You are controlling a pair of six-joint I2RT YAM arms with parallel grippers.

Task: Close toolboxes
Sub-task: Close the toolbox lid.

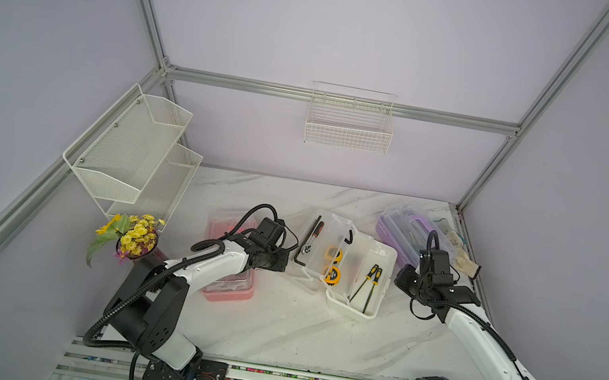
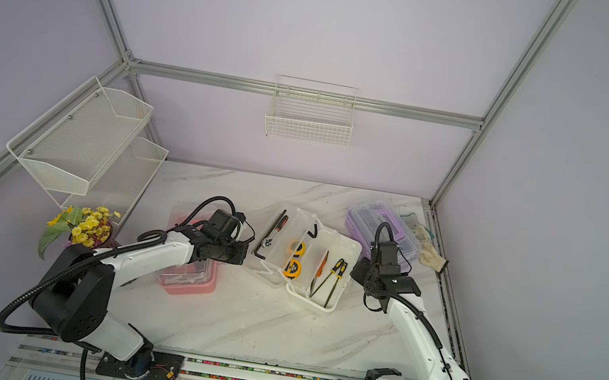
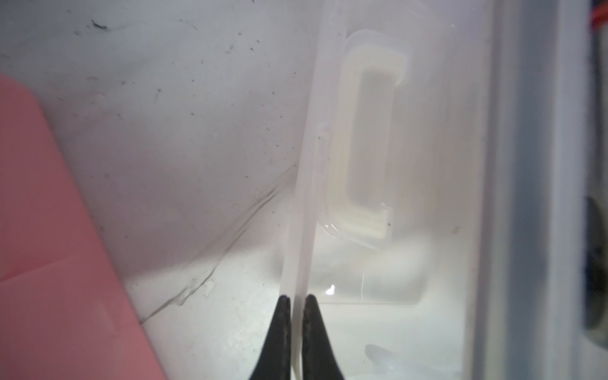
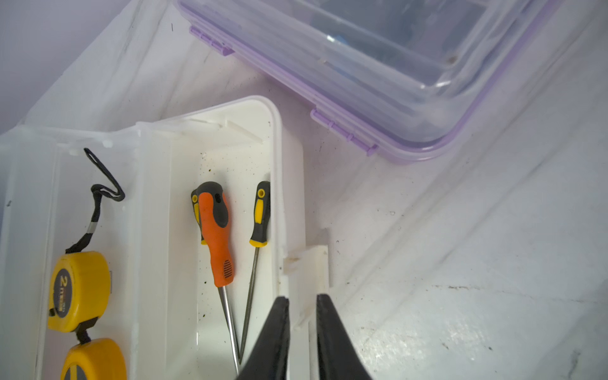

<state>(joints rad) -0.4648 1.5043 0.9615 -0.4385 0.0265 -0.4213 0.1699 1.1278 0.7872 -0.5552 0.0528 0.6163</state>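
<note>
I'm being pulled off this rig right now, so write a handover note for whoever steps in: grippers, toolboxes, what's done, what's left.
Left gripper: shut on the edge of the clear lid of the white toolbox; the lid lies folded open.
Right gripper: closed on the white toolbox's front wall by its latch.
Pink toolbox and purple toolbox: lids down; whether they are clipped is unclear.
Done: pink and purple appear closed.
Left: swing the white lid over and shut it.
</note>
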